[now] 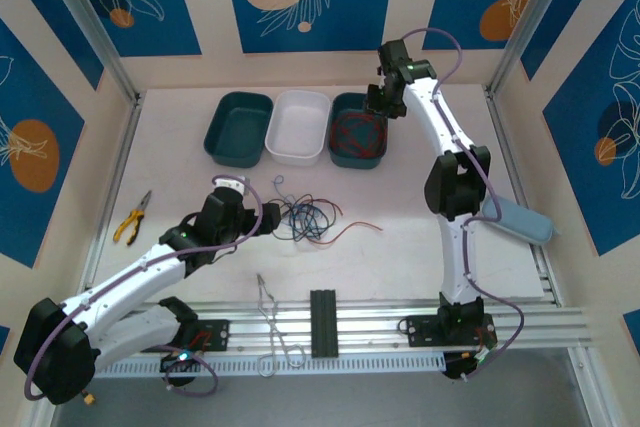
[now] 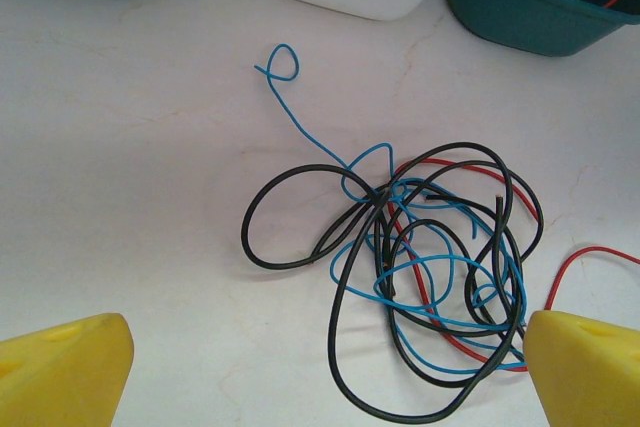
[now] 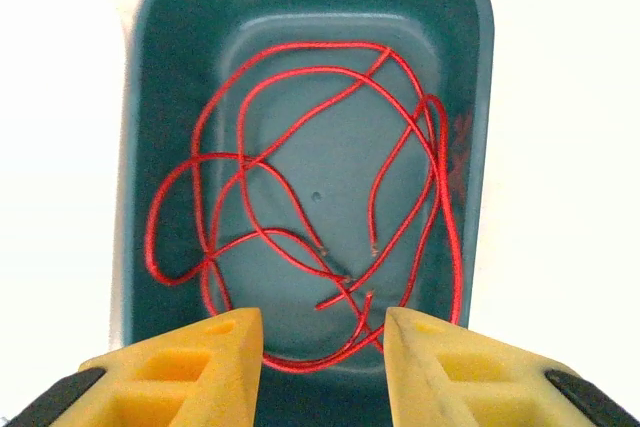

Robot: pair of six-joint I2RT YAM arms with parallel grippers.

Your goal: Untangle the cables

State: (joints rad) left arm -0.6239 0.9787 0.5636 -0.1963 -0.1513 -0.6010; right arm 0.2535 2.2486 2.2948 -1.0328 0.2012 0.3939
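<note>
From above: white tray (image 1: 298,125) at the far side of the table (image 1: 420,247). Loose tangle of cables (image 1: 305,215), black, blue and red, on the table nearer than the white tray. Left gripper (image 1: 248,215) near-left of the white tray, just beside the tangle. Right gripper (image 1: 383,102) right of the white tray, over the teal tray (image 1: 358,137) just beside it.

From the left wrist: yellow fingers (image 2: 60,372) spread wide, gripping nothing, one either side of the tangle's near edge. Blue strand curling out toward the white tray, short of its wall.

From the right wrist: fingers (image 3: 190,362) partly parted, nothing pinched. Red cables (image 3: 300,197) looped loosely on the floor of that teal tray, beneath the gap.
</note>
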